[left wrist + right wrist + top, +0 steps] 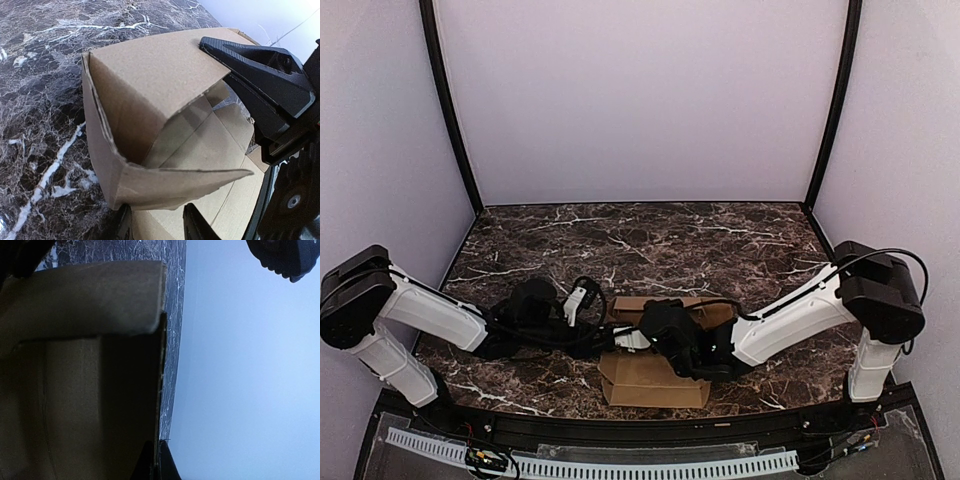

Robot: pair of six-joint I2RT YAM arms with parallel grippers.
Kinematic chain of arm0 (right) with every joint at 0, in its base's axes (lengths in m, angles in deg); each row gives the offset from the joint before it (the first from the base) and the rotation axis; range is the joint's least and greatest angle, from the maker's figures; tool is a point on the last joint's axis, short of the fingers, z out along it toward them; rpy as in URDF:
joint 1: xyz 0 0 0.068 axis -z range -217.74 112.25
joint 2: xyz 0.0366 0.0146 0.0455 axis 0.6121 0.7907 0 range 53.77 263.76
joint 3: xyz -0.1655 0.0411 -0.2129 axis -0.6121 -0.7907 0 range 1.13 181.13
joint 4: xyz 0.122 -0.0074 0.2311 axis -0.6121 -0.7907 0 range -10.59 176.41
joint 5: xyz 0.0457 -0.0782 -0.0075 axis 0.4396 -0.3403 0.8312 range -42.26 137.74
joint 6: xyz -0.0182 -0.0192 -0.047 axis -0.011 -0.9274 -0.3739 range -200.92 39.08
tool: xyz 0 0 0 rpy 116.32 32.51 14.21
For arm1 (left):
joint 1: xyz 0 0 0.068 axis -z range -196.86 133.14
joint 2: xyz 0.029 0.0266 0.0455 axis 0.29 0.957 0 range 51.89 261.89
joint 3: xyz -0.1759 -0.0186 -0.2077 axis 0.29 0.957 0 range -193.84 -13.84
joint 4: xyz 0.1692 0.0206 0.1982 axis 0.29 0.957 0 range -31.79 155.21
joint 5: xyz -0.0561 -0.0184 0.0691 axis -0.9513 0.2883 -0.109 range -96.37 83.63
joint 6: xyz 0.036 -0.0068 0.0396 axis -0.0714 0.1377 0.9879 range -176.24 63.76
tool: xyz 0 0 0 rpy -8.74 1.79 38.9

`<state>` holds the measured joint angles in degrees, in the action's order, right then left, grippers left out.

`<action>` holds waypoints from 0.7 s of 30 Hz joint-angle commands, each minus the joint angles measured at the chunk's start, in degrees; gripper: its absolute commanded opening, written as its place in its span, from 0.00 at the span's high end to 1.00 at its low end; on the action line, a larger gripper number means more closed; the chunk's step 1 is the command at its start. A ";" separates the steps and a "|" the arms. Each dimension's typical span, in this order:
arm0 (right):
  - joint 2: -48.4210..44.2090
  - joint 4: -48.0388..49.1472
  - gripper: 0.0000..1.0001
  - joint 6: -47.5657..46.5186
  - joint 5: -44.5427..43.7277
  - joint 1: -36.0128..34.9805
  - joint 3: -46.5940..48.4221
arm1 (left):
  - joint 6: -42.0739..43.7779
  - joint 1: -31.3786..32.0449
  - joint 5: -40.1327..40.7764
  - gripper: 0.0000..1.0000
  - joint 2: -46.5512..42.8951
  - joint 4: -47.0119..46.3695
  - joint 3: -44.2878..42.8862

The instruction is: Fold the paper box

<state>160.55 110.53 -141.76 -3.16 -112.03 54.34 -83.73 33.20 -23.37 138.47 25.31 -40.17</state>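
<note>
The paper box (655, 382) is brown cardboard, partly folded up, lying near the front middle of the marble table (620, 240). In the left wrist view the paper box (150, 75) shows raised walls and a pointed flap lying across my left gripper (155, 212). Its fingers (197, 225) stand apart and their tips show at that flap's lower edge. My left gripper (603, 338) is at the box's left side. My right gripper (638, 338) meets it there. My right gripper (160, 442) is shut on the thin edge of a wall of the paper box (75, 300). A black right finger (260, 75) lies over the top flap.
Both arms cross low over the table's front middle, cables trailing between them. Pale walls and black corner posts (450, 110) enclose the table on three sides. A black part of the other arm (285, 257) hangs at the right wrist view's top right.
</note>
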 commanded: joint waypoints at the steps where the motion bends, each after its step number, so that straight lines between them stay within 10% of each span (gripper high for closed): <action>1: 1.31 5.94 1.00 -2.25 -2.41 -1.65 -2.32 | 0.04 0.85 1.70 0.65 -0.17 -0.95 -0.50; 21: 6.01 27.53 1.00 -12.94 -8.41 -5.14 -8.22 | 2.71 8.65 20.91 0.65 -0.21 -8.01 3.94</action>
<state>165.66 135.14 -153.43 -10.22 -115.85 46.93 -81.91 40.72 -9.14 138.43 21.20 -38.35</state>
